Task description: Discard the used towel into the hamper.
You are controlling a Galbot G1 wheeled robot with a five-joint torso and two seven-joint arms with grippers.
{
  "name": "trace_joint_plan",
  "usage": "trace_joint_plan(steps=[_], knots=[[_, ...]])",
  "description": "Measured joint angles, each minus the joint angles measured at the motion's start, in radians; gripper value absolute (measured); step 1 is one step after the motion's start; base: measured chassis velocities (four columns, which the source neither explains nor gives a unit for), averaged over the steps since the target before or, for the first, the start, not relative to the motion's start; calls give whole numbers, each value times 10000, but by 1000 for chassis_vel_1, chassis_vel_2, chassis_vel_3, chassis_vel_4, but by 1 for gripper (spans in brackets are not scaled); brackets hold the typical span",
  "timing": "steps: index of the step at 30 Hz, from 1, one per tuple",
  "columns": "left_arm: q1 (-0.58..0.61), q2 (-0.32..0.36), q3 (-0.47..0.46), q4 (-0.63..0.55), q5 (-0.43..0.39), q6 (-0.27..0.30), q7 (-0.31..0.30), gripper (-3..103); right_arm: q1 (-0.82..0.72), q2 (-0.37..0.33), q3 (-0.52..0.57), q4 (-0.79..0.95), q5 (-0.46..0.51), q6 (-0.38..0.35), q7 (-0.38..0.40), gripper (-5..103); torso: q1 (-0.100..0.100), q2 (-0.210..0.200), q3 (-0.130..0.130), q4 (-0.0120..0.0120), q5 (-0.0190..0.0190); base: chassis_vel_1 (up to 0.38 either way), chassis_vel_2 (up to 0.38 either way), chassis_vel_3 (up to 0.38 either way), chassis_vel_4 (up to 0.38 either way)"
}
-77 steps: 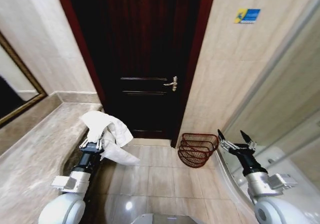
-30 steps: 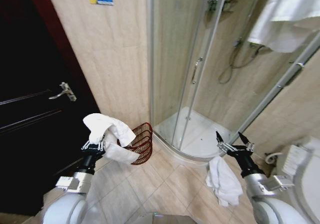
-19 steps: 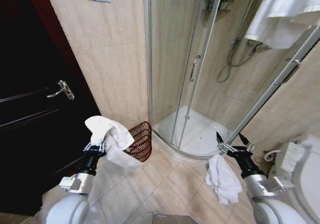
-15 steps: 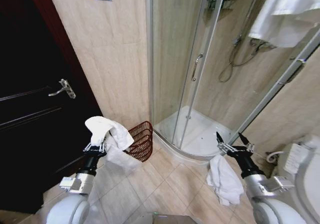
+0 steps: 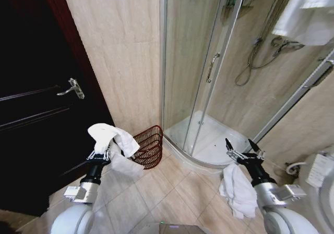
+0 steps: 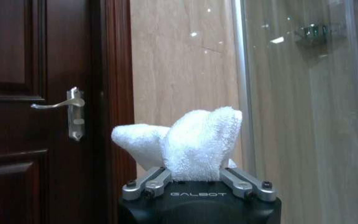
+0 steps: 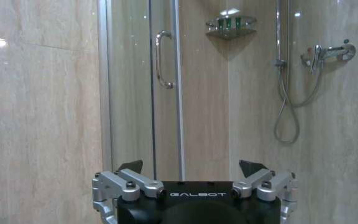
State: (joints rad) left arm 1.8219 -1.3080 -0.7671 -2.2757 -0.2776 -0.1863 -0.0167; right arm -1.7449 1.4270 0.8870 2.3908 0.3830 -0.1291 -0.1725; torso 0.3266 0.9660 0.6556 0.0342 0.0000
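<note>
One left gripper clamps towel seemingly beside hamper.

The robot is turning from the dark door toward the shower, bringing the hamper nearer the towel clamped in the left gripper.

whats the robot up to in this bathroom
The left gripper is shut on a white towel, held up in the air beside the red-brown hamper, which stands on the floor by the shower. The towel is not in the hamper yet. The right gripper is open and idle, above another towel on the floor.
</note>
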Motion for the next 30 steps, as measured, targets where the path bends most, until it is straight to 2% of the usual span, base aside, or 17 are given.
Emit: trace_joint_plan(steps=[30], knots=[[170,-339,-39,-2,111,-140,-128,11,41,-270,-18,-128,133,46,18,100,-625,-1428,-800,1,0,1,1,1,2]])
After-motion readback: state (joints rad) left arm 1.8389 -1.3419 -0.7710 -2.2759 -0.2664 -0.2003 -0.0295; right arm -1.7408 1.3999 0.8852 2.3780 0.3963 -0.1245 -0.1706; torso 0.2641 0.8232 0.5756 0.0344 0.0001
